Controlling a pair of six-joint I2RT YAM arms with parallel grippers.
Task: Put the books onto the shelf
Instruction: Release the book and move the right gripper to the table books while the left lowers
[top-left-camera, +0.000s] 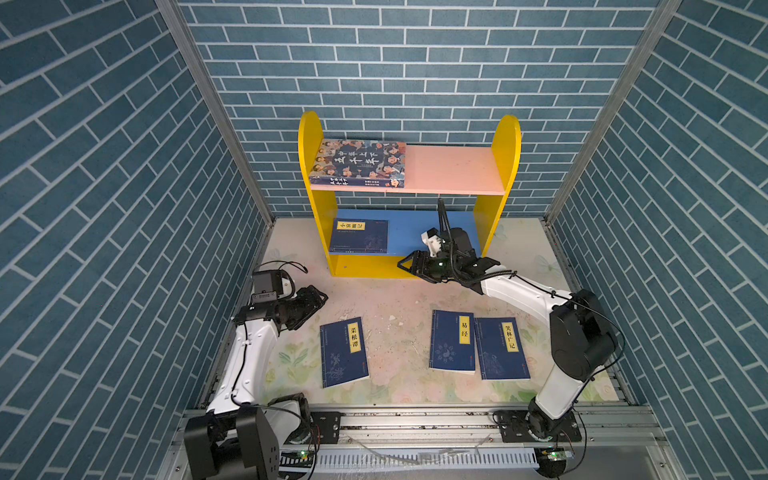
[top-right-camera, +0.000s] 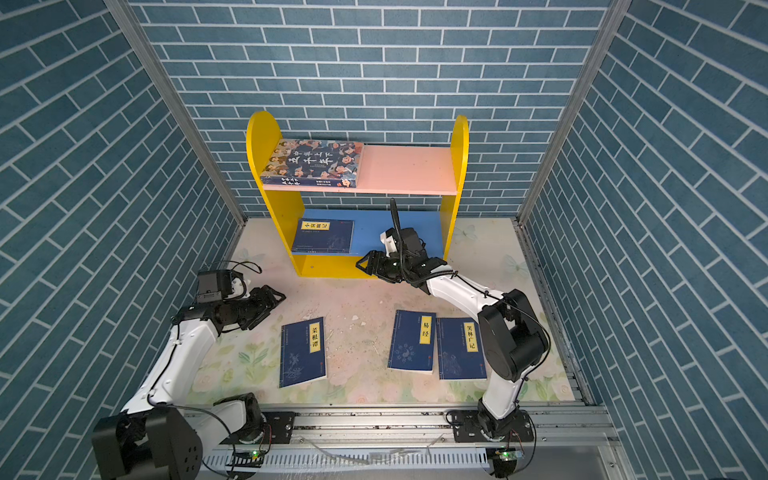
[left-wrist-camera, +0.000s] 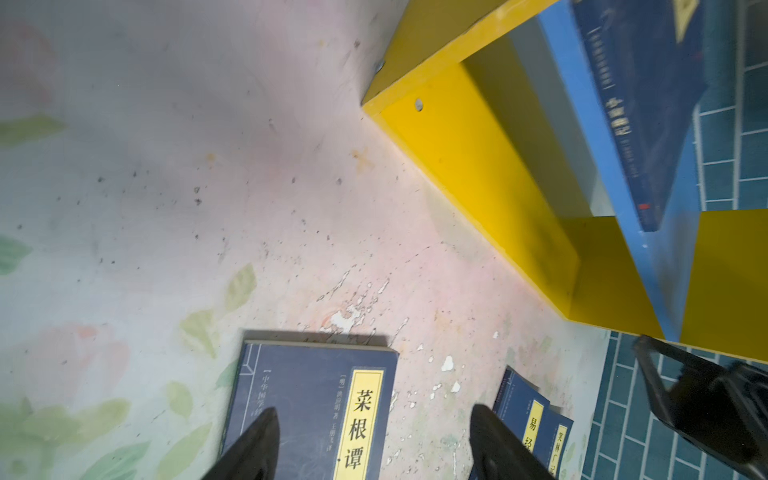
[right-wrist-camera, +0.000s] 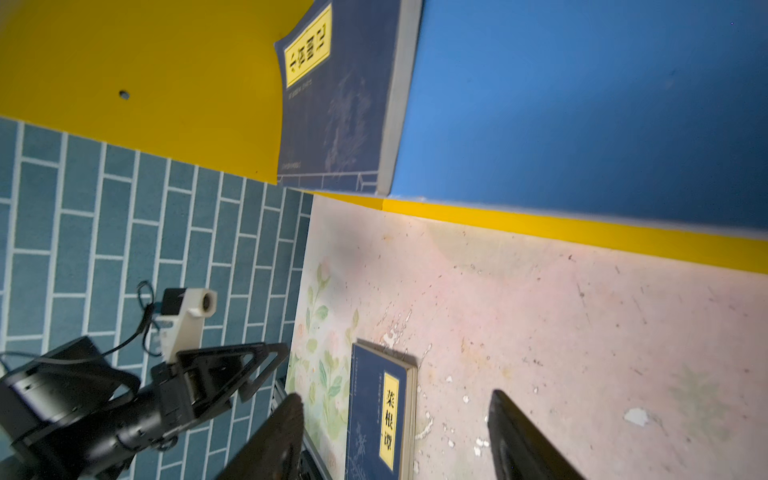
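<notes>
The shelf (top-left-camera: 309, 137) stands at the back of the table. A book with cartoon faces (top-left-camera: 359, 163) lies on the left of its pink board, and a navy book (top-left-camera: 359, 236) on the left of its blue board. Three navy books lie flat on the table: one at front left (top-left-camera: 344, 354) and two side by side at front right (top-left-camera: 453, 340) (top-left-camera: 502, 348). My left gripper (top-left-camera: 316, 305) hovers open and empty just behind the front-left book (left-wrist-camera: 316, 407). My right gripper (top-left-camera: 409, 270) is open and empty in front of the shelf's lower edge, pointing left.
Blue brick-pattern walls (top-left-camera: 124, 208) close in the back and both sides. A metal rail (top-left-camera: 415, 419) with the arm bases runs along the front. The floral table mat (top-left-camera: 395, 299) is bare between the shelf and the books.
</notes>
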